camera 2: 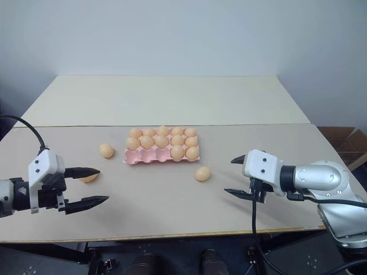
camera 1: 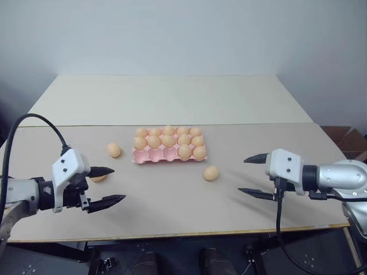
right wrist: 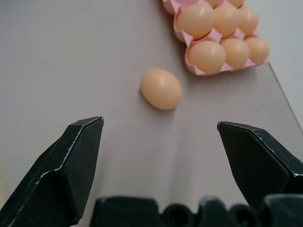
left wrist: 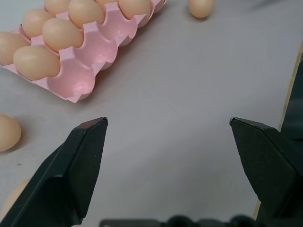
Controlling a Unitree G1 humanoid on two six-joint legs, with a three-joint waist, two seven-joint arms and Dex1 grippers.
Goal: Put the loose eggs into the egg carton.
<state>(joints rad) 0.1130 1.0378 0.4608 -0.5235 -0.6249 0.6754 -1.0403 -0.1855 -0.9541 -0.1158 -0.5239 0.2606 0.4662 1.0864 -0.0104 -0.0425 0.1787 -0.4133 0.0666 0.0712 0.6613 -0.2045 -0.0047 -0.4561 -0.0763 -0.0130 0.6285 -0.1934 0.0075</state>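
The pink egg carton lies mid-table, most cups holding eggs and its front-left cups bare. One loose egg rests left of the carton. Another loose egg sits off its front-right corner. A third egg lies partly hidden behind my left gripper's upper finger. My left gripper hovers open and holding nothing near the table's front left, pointing toward the middle. My right gripper hovers open at the front right, aimed at the front-right egg, which lies a short way ahead of its fingertips.
The carton sits on a long beige table whose front edge runs just under both grippers. A second, paler table butts against it at the back. Cardboard boxes stand off the right end.
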